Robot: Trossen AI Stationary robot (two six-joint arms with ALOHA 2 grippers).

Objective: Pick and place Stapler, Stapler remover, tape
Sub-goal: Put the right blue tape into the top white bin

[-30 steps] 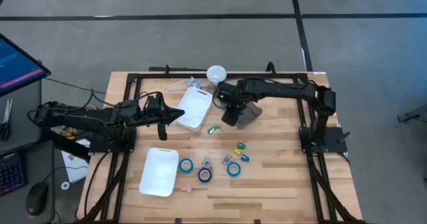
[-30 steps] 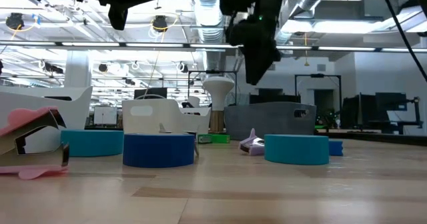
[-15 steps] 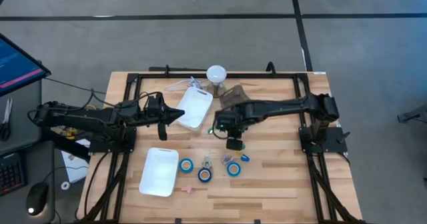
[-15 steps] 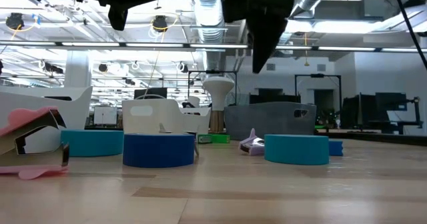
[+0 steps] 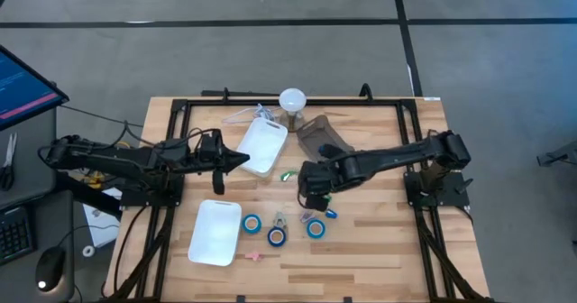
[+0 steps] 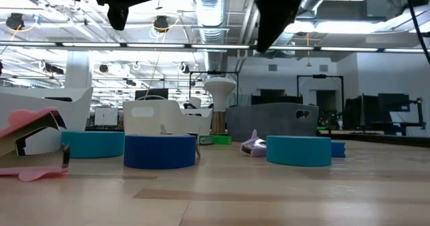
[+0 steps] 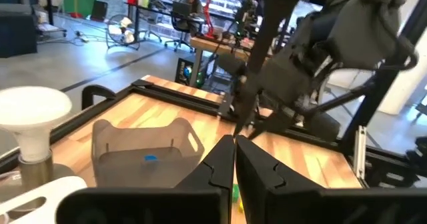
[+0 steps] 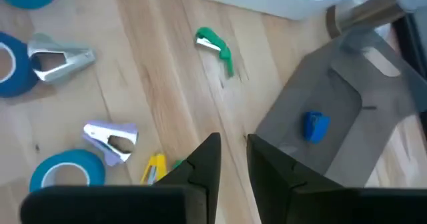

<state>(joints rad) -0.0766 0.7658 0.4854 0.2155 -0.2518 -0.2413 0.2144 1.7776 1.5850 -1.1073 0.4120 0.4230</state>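
The right gripper (image 5: 314, 199) hovers with narrowly parted, empty fingers over the table's (image 5: 379, 258) centre, a purple staple remover (image 8: 112, 139) and blue tape (image 5: 315, 228) rolls at its six o'clock; the left gripper (image 5: 242, 158), fingers pressed shut, waits above a white tray (image 5: 263, 146) at nine o'clock

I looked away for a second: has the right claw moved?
Yes. In the high view the right claw has swung away from the grey bin, toward the table's front, and now sits above the small items near the blue tape rolls.
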